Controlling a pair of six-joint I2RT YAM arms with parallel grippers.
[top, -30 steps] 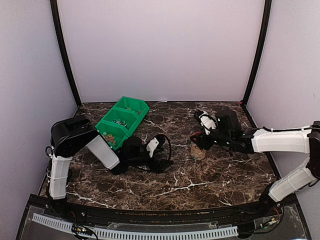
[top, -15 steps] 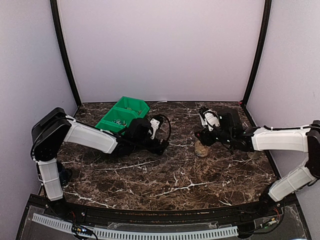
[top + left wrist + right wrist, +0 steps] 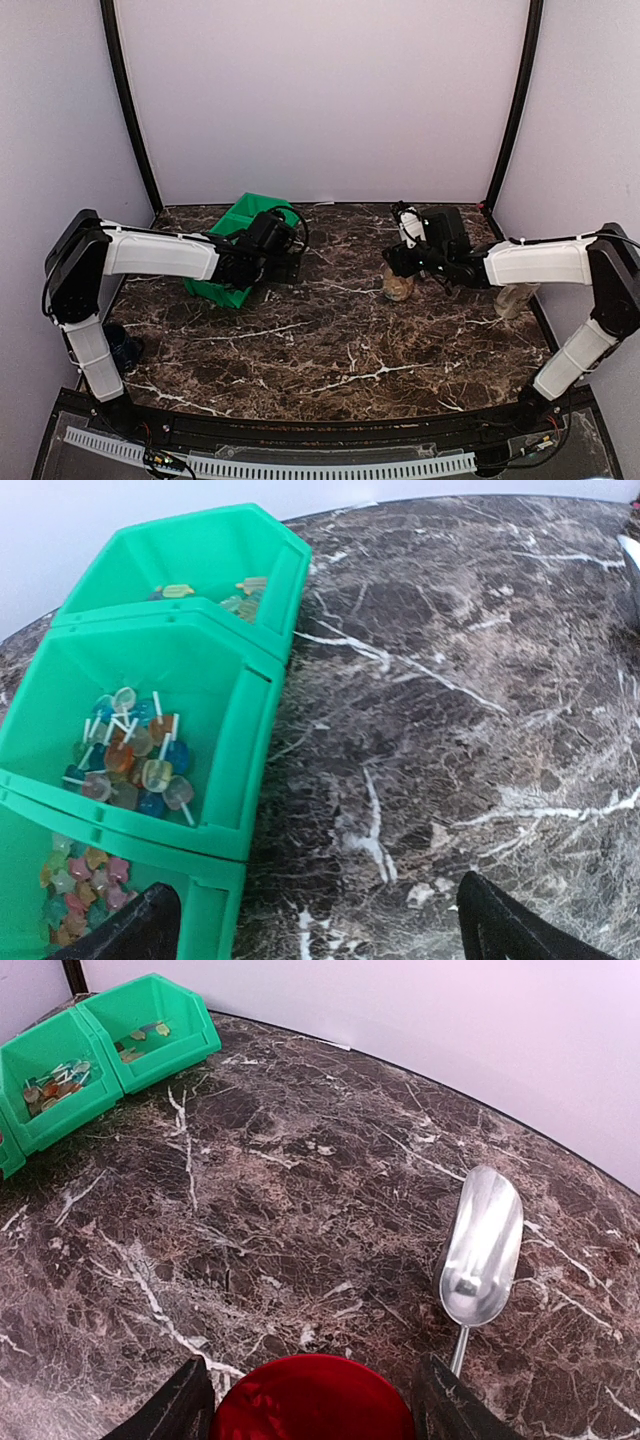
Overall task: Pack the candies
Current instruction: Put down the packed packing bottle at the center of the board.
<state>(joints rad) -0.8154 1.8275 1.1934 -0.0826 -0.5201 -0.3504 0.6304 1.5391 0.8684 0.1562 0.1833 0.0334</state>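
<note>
**Hovering over the bins while the other claw grips the lid**

Looking through the left wrist cam, the left gripper (image 3: pixel 318 900) is spread wide with nothing between its black fingertips, which poke in at the bottom corners of the frame. It hangs over the edge of the green plastic three-compartment bin (image 3: pixel 255 730), which fills the left side of that view on the dark marble table (image 3: pixel 450 680).

The candies (image 3: pixel 85 880), small loose orange, pink and green sweets, sit in the compartment at the lower left of the frame. The middle compartment has a heap of colourful lollipops with white sticks (image 3: pixel 135 765), and the one at the top has only a few pieces, hard to make out.

Over on the right, the right gripper (image 3: pixel 312 1400) is clamped on the round red lid (image 3: pixel 300 1415), one finger against each side, at the bottom centre of its wrist view. A shiny silver metal scoop (image 3: pixel 482 1240) lies flat on the marble just above and right of the lid.

From the top cam, that claw sits right over a small clear jar filled with tan-gold stuff (image 3: pixel 398 289), right of centre. Can't tell if the lid touches the jar. A second clear jar (image 3: pixel 514 298) stands further right, beside the arm.
</note>
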